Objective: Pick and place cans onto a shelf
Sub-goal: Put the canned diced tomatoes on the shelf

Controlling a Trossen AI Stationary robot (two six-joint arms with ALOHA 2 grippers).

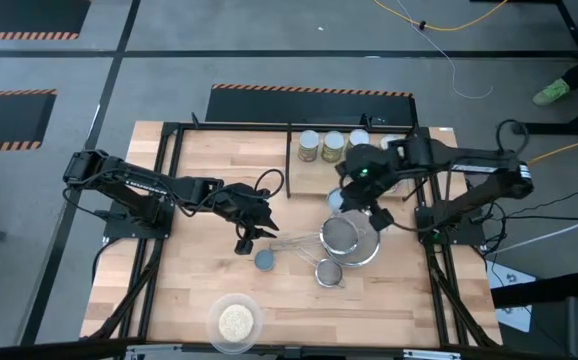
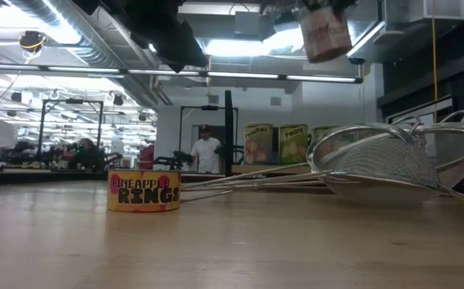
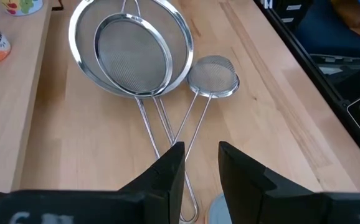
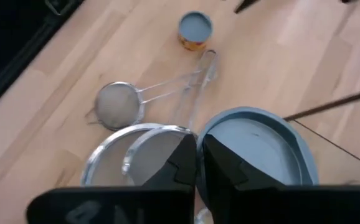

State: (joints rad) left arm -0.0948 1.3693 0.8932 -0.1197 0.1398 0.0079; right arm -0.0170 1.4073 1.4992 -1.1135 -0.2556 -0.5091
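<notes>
Hovering above the desk [image 1: 199,180] near its middle, the left hand [image 1: 252,240] has its fingers [image 3: 167,174] apart with nothing between them; a short can labelled "Pineapple Rings" [image 2: 144,191] stands upright on the desk just beside it, silver-blue top up. The right hand [image 1: 361,205] is raised over the near edge of the shelf [image 1: 314,172], fingers drawn together at the rim of a can [image 4: 258,152] with a blue-grey top; in the low view that lifted can [image 2: 326,34] hangs clear of the desk. Four cans [image 1: 333,146] stand in a row at the back of the shelf. Two nested mesh strainers [image 1: 349,238] and a smaller strainer [image 1: 329,272] lie on the desk below the right hand, handles pointing toward the left hand. A clear dish of grains [image 1: 235,322] sits at the desk's front edge. A person [image 2: 205,151] stands far behind.
</notes>
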